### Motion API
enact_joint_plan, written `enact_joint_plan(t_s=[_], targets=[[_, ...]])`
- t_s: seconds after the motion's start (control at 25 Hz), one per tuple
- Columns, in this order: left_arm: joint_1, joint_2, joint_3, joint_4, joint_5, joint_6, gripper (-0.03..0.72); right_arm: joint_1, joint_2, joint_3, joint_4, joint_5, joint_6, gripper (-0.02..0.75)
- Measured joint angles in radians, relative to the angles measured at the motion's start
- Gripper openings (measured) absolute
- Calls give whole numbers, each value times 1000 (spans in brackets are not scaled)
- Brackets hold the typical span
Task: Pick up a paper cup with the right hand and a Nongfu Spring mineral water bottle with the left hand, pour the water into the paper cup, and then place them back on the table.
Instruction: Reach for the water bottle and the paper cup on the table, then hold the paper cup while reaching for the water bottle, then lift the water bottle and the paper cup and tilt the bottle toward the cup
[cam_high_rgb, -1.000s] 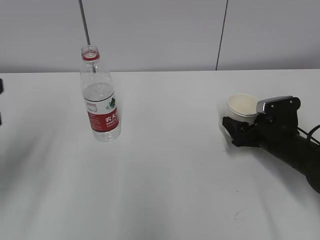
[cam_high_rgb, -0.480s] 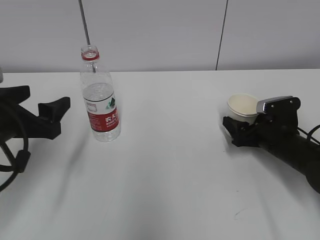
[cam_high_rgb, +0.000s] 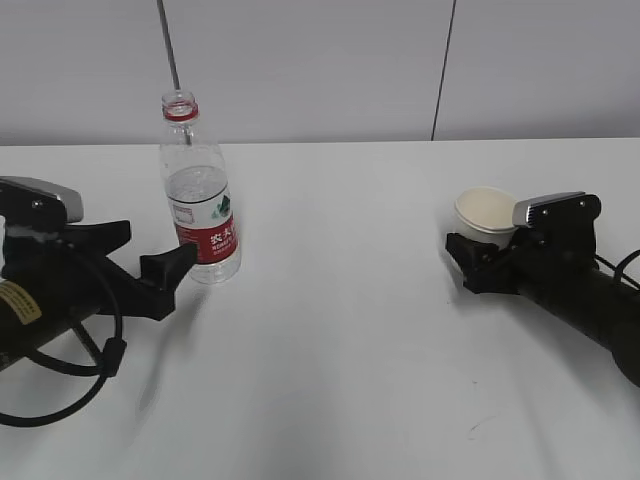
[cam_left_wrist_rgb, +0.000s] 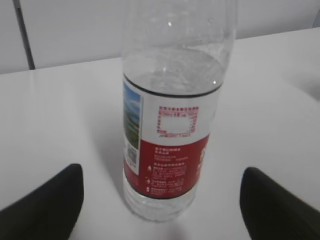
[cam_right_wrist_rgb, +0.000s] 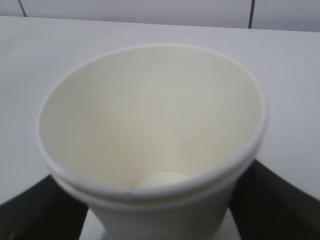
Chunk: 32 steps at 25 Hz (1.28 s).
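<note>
With the left gripper (cam_left_wrist_rgb: 160, 200) spread just short of the upright, uncapped Nongfu Spring mineral water bottle (cam_high_rgb: 200, 200) and the right gripper (cam_right_wrist_rgb: 160, 210) straddling the paper cup (cam_right_wrist_rgb: 150, 135) on the worktop (cam_high_rgb: 340, 330), an off-centre squeeze risked toppling either.

The left hand (cam_high_rgb: 150, 262) lies low at the left with its fingers (cam_left_wrist_rgb: 45, 205) spread wide, while the right hand (cam_high_rgb: 478, 262) reaches in from the right, fingers apart.
</note>
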<state>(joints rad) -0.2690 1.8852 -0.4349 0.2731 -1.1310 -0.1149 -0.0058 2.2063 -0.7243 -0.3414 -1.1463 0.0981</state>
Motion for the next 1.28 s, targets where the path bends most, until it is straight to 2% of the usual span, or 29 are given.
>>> enact_joint_plan(t_s=[0.36, 0.76, 0.84, 1.08, 1.28], targets=[[0, 142, -176, 72, -7, -42, 584, 0, 0, 0, -2, 0, 0, 594], [-13, 241, -328, 95, -8, -79, 582, 0, 0, 0, -2, -2, 0, 594], [-18, 248, -332, 96, -7, -79, 560, 0, 0, 0, -2, -2, 0, 594], [-19, 250, -333, 98, -7, -79, 417, 0, 0, 0, -2, -2, 0, 593], [-19, 250, -333, 99, -7, -79, 400, 0, 0, 0, -2, -2, 0, 593]])
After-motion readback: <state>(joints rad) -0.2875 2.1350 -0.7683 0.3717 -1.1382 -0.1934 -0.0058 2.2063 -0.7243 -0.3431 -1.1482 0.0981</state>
